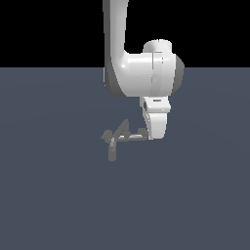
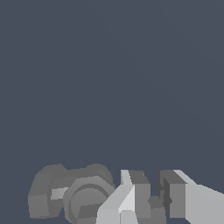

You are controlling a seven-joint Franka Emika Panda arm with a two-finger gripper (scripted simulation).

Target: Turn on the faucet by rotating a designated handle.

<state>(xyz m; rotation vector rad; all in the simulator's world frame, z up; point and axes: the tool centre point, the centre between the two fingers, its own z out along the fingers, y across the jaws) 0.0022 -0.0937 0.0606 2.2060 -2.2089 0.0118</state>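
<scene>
The slate-blue floor (image 1: 53,195) fills the lower part of the exterior view as a flat, uniform surface under a black background. The white Panda arm (image 1: 141,73) enters from the top of that view, bends at a bulky rounded wrist housing, and points its tool straight down toward the floor. The gripper (image 1: 155,132) hangs below the housing, low over the floor, on the exterior view's right side of the faucet (image 1: 116,136). The faucet is a small dull-grey cluster of joined rods near the centre of the exterior view, at least as wide as the gripper, resting on the floor. A thicker stubby tube (image 1: 112,151) drops from the cluster toward the viewer, and a pointed slanted piece (image 1: 122,127) rises from its upper side. The handle (image 1: 133,137) is the slim rod that runs from the cluster toward the exterior view's right, and its far end reaches the lower part of the gripper. In the wrist view the gripper (image 2: 152,201) shows two pale fingers (image 2: 131,194) standing apart with a grey piece of the faucet lodged in the gap between them; the fingers are spread, and contact between the pads and that grey piece cannot be confirmed. Beside the fingers in the same view sits the rest of the faucet (image 2: 70,194), seen as blocky grey rounded bodies close to the camera.
</scene>
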